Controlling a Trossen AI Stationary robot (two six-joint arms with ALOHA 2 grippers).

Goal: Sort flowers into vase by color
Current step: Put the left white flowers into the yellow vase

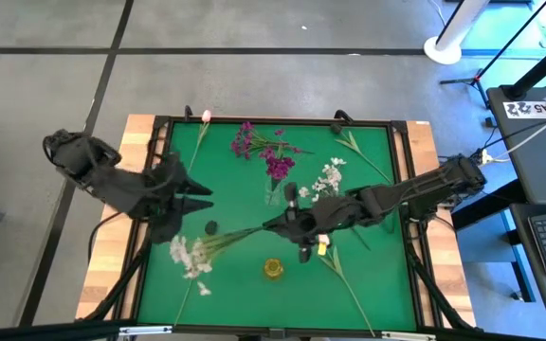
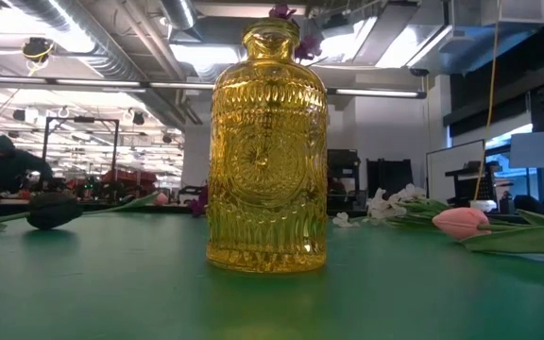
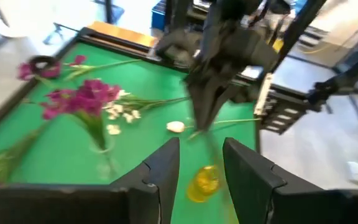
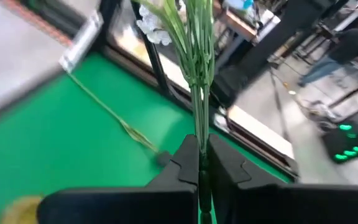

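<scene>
My right gripper (image 1: 271,225) hangs over the middle of the green table, shut on a spray of small white blossoms (image 1: 190,254) with long green stems. My left gripper (image 1: 205,197) is raised at the left, open with nothing between its fingers (image 3: 201,168). A yellow glass vase (image 1: 273,268) stands upright near the front. A clear vase holding magenta flowers (image 1: 275,169) stands behind it. Loose on the mat lie white blossoms (image 1: 328,178), a pink bud (image 1: 206,116) at the far edge and a pale bud (image 2: 461,222) near the yellow vase. My right gripper pinches the bunch of green stems near their cut end (image 4: 197,140) between its two fingers. It comes roughly level from the table's right. The stems run on straight ahead of the fingers, and the blossom end (image 4: 151,25) stands out clear of the table.
A dark bud (image 2: 55,210) lies on the mat left of the yellow vase. Another stemmed flower (image 1: 354,147) lies at the far right. A black frame (image 1: 401,128) rims the mat. People and benches show in the room behind the table.
</scene>
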